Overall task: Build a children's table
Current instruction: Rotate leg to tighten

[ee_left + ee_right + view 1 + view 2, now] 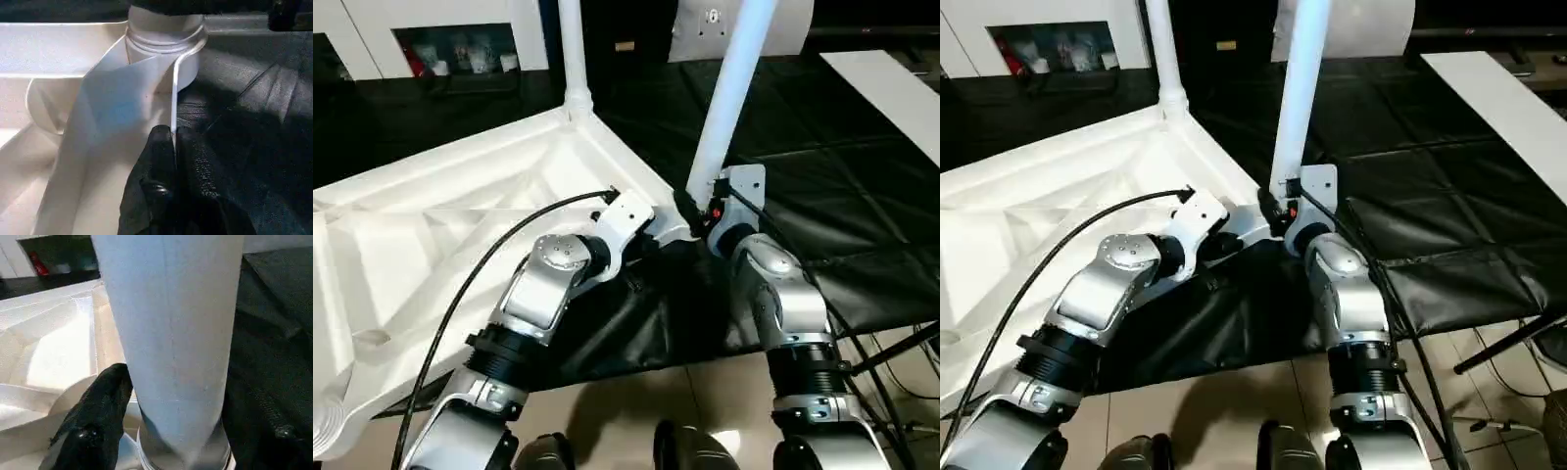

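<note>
The big white plastic table top (pixel 460 225) is lying upside down, its ribbed underside facing up, across a black padded mat (pixel 842 186) that is covering a raised work table in front of the robot. A long white tubular leg (pixel 574 49) is standing upright in the round socket at the far corner, and a second white tubular leg (pixel 729 88) is rising from the near right corner socket (pixel 164 46), leaning a little to the right as it goes up. The right gripper (pixel 168 396) is sitting right at the base of that leaning leg, its black fingers (pixel 95 416) spread on either side of the tube just above the socket collar; one finger is lying against the tube's side, and whether the pair is actually squeezing it is hard to tell. The left gripper (pixel 173 142) is reaching in at the same corner from the other side, its two black fingertips (pixel 159 152) pinched tight together on the thin white edge of the table top's rim, just below the socket. Both silver forearms (pixel 543 284) are stretching forward from the bottom of the head view, a black cable (pixel 480 264) arching over the left one. Beyond the mat, white cabinets (pixel 440 29) are lining the back wall, and a white board (pixel 891 88) is lying at the far right.
</note>
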